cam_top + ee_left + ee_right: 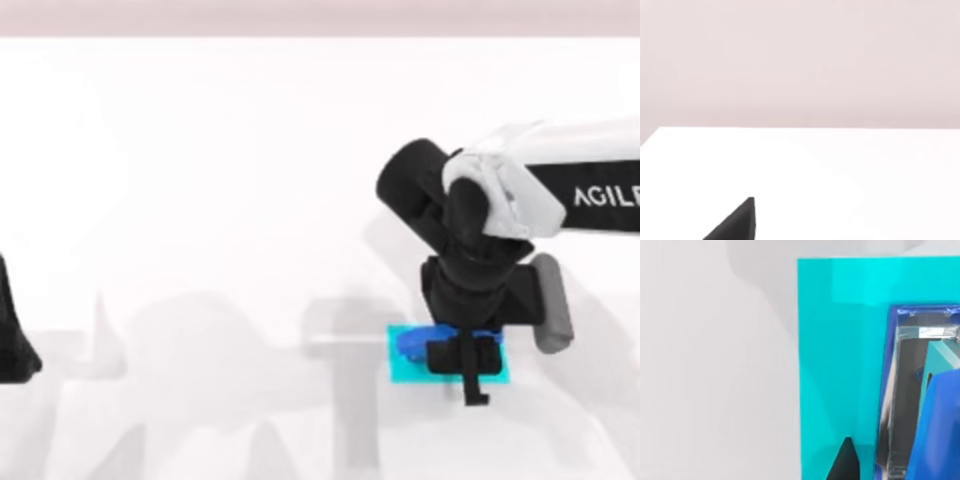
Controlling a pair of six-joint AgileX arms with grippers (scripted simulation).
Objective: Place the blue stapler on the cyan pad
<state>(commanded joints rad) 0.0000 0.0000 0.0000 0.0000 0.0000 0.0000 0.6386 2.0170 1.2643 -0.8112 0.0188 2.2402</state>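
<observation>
Right gripper [467,352] sits low over the cyan pad [403,369], blue stapler [415,340] right at its jaws. Honestly can't tell if they're gripping it. Left arm's parked.

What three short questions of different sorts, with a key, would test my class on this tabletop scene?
1. True or false: the blue stapler lies over the cyan pad.
2. Which gripper is above the pad? A) the left gripper B) the right gripper
3. Fill in: the idle left arm sits at the table's ____ edge in the top view.

Key: 1 true; 2 B; 3 left.
</observation>
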